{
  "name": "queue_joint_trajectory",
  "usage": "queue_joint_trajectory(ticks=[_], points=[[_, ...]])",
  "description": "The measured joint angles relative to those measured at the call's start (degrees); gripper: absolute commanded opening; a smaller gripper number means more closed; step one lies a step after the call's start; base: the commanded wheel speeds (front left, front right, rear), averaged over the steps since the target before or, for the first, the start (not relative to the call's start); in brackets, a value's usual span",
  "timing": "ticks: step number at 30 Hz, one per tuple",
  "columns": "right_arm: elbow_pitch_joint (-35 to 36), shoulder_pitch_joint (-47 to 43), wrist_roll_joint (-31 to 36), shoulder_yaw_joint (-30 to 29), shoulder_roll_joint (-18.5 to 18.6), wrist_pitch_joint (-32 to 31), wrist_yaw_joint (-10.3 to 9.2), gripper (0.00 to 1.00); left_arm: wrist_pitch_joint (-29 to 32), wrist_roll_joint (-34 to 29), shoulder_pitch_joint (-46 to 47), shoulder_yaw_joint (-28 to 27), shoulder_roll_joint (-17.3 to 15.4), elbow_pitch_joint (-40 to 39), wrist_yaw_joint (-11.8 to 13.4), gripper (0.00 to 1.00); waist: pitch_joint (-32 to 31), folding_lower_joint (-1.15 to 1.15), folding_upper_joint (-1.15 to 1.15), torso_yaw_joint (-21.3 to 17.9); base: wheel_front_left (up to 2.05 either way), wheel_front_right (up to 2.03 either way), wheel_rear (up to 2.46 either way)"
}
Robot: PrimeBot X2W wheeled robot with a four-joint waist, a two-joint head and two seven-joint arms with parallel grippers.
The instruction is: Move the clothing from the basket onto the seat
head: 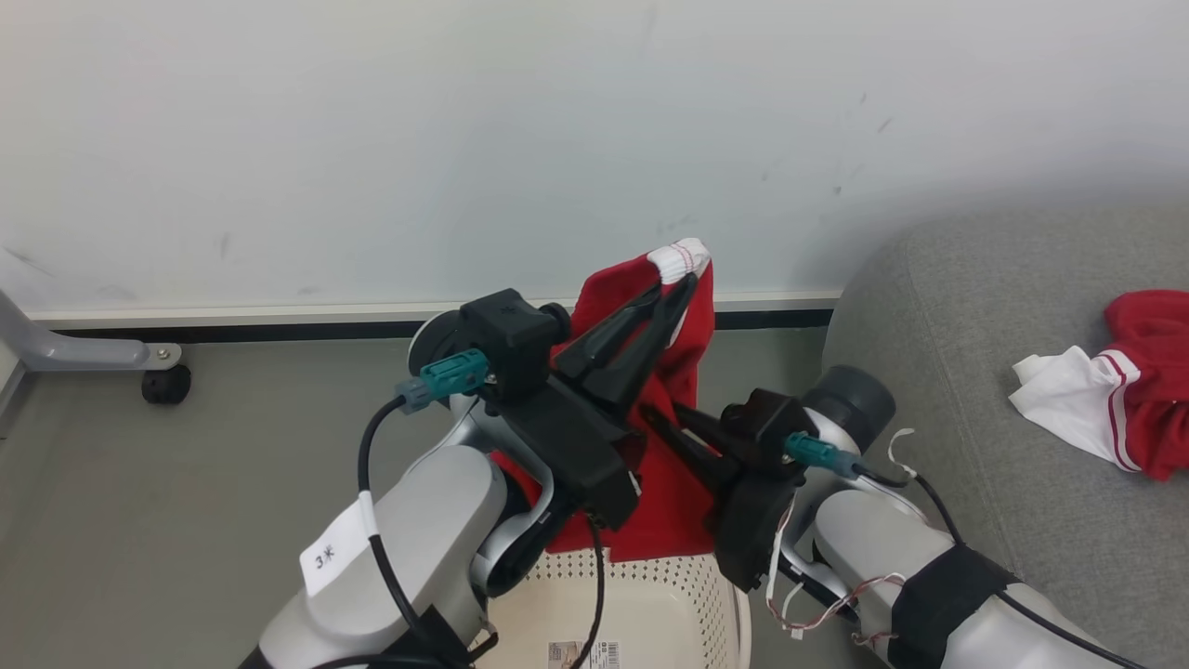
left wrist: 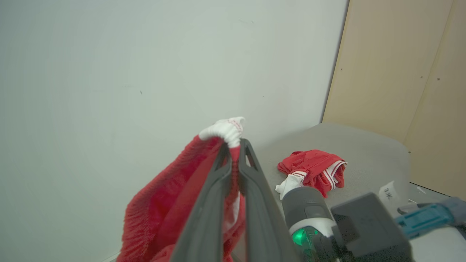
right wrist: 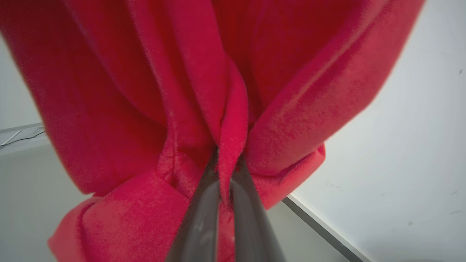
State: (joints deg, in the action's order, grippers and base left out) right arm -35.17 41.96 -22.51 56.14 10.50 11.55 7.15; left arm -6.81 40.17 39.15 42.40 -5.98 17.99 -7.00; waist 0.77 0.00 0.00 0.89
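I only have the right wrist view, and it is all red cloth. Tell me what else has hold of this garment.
Observer: The left tool is shut on the same red garment. It pinches the white ribbed edge at the top, so the cloth hangs down from there.
Operator: Now give me the seat.
Observer: The seat is off to the robot's right, and the striped red-and-white garment lies crumpled on it.
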Motion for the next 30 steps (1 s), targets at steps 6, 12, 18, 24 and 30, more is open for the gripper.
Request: queue_joint_trajectory(ticks=[6, 12, 18, 24, 30], points=[[-0.11, -1.18, -4.1, -5.88, 0.44, 2.1, 0.0, 0.0, 0.0, 0.11, -1.76, -1.03, -1.67, 1.59, 0.78, 0.0, -0.32, 0.0, 0.0, -0.23, 0.0, 0.0, 0.0], [2.24, -3.8, -6.46, -10.13, 2.33, 2.74, 0.32, 0.0, 0.0, 1.45, -4.33, -1.18, -2.8, 2.33, 1.33, 0.0, -0.76, 0.0, 0.0, -0.99, 0.0, 0.0, 0.0], [3.52, -4.36, -7.7, -13.3, 4.12, 2.74, -0.14, 0.0, 0.0, 1.74, -5.75, -1.18, -3.09, 1.7, 1.77, 1.0, -1.07, 0.0, 0.0, -2.16, 0.0, 0.0, 0.0], [5.19, -5.81, -8.42, -16.45, 5.44, 2.74, -1.19, 0.0, 0.0, 1.88, -6.61, -0.99, -3.08, -0.2, 1.99, 1.0, -1.05, 0.0, 0.0, -3.76, 0.0, 0.0, 0.0], [7.44, -7.22, -8.49, -19.49, 8.15, 2.74, -2.44, 0.0, 0.19, 1.87, -8.11, -0.55, -4.15, -1.23, 1.99, 1.0, -0.81, 0.0, 0.0, -5.81, 0.0, 0.0, 0.0]])
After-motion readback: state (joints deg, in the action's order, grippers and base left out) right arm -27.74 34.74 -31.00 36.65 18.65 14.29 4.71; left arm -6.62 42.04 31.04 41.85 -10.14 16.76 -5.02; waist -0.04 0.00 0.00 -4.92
